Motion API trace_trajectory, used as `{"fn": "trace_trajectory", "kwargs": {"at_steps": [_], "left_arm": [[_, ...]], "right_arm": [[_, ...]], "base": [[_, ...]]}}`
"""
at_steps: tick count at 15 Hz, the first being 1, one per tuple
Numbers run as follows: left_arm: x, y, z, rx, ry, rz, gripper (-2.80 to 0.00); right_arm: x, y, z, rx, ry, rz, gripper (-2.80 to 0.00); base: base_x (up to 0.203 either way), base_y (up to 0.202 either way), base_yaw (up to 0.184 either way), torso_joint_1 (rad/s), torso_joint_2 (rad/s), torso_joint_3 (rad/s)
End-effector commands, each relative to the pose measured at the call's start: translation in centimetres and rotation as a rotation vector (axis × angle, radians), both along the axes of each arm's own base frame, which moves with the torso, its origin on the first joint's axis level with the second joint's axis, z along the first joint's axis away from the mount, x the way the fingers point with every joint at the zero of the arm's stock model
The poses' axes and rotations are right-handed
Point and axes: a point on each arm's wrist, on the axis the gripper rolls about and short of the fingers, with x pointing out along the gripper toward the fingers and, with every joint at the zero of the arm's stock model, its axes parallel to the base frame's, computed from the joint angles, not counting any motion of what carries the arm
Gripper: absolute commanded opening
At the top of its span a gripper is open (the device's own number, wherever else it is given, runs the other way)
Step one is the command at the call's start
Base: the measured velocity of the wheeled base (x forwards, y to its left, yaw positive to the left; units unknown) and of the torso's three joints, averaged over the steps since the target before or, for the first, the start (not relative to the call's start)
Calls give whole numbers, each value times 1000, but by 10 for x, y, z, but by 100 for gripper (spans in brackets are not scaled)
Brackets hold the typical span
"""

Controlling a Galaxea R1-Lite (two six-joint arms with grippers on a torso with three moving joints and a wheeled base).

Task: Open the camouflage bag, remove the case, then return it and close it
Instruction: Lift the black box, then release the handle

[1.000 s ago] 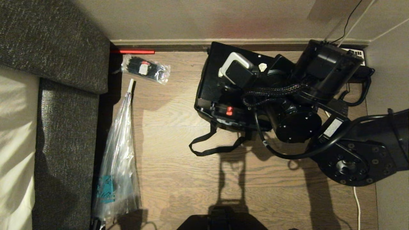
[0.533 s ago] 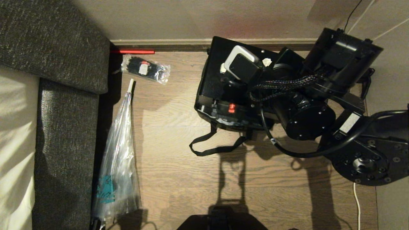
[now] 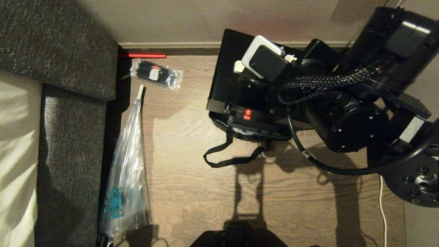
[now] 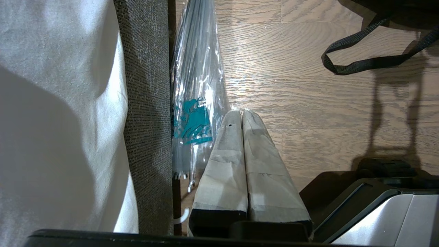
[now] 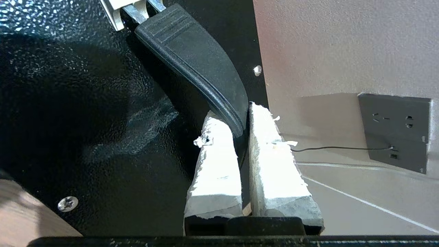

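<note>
— Where is the case point(image 3: 226, 82)?
— Near the wall, over the bag point(image 3: 253, 132) on the wooden floor point(image 3: 192, 192). It is black and glossy, and its near side, with a small red button point(image 3: 246, 114), stands above the bag's rim. Most of the bag is hidden under it; a black strap point(image 3: 226, 159) loops out onto the floor toward the robot.

— What holds it?
— The right gripper point(image 5: 241, 123). Its white padded fingers point(image 5: 271, 151) are clamped on the case's black handle point(image 5: 195, 58), which runs across the top panel. From the head camera the right arm covers much of the case.

— And the left gripper point(image 4: 241, 115)?
— Parked beside the sofa point(image 3: 68, 137), pads pressed together with nothing between them.

— Anything else around?
— A folded clear umbrella with teal print lies along the sofa's edge — well left of the case. A smaller clear packet point(image 3: 156, 73) of dark items sits near the skirting. A grey wall socket point(image 5: 394, 132) shows behind the right gripper.
</note>
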Motion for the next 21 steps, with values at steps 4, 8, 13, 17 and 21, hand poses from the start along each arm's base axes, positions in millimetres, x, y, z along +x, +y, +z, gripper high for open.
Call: {"fn": "trace_trajectory", "kwargs": {"at_steps": [4,8,13,17,21], "left_arm": [[0,0,0,0,4,0,-280],[0,0,0,1,4,0,-280],[0,0,0,0,4,0,-280],[0,0,0,0,4,0,-280],[0,0,0,0,4,0,-280]], "right_arm": [[-9,-14,12,-24,-22,-35,-280],[-12,-22,19,-43,-36,-56,-280],[-1,-45,23,-92,-45,-148,-280],[7,-58,25,-118,-46,-208,-280],[11,-72,29,-129,-53,-261,-280]], "base": [[0,0,0,0,0,0],[0,0,0,0,0,0],[0,0,0,0,0,0],[0,0,0,0,0,0],[0,0,0,0,0,0]]}}
